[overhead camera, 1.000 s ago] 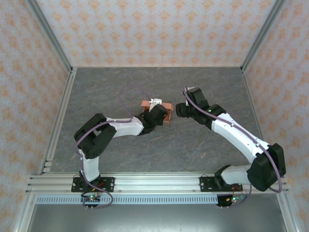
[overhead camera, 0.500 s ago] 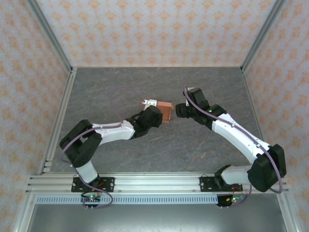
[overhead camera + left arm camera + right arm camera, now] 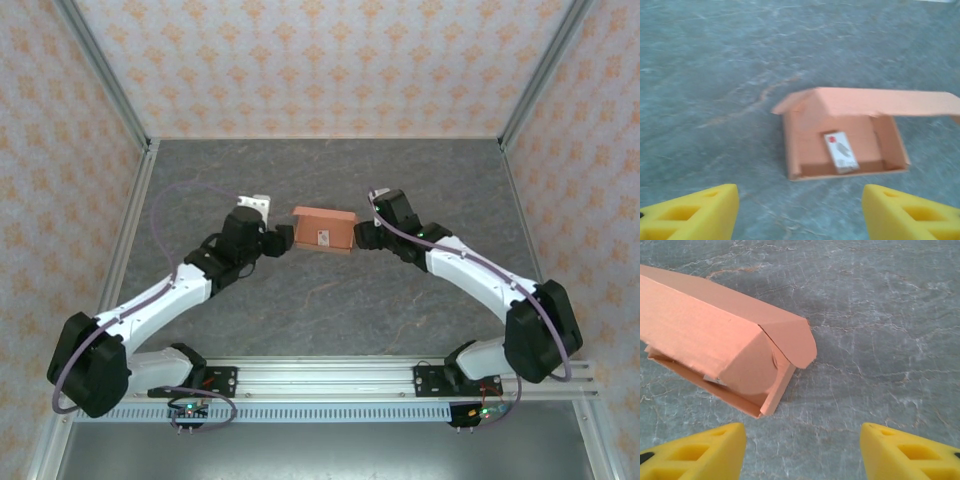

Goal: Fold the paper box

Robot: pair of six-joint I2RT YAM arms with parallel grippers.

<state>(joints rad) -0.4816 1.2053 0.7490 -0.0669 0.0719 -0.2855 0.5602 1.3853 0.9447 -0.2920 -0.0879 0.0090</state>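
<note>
The left arm [image 3: 150, 305] has changed most. A second ago it was folded, its elbow close in front of its base and its wrist over the near left corner of the box. Now it lies stretched out low across the table [image 3: 300, 310], with the elbow swung far out to the near left. The left gripper [image 3: 283, 238] has backed off to the left of the box [image 3: 325, 222] and no longer covers it. In the left wrist view the gripper [image 3: 800, 215] is released, its yellow fingers [image 3: 695, 215] spread wide with only bare table between them. The box [image 3: 850, 102] sits ahead of them, clear of both.

The box is in about the same spot mid-table, between the two grippers, and is now fully uncovered. It is partly folded: floor and walls are up, and the lid hangs raised over the open inside, where a white tag [image 3: 841, 151] lies on the floor.

The right arm [image 3: 470, 270] has shifted a little to the left. The right gripper [image 3: 358, 238] has come from near the box's right end to just beside it; whether it touches I cannot tell. In the right wrist view this gripper [image 3: 802, 450] is also released and holds nothing. The box [image 3: 705, 325] lies ahead to the left, a rounded flap sticking out at its end.
</note>
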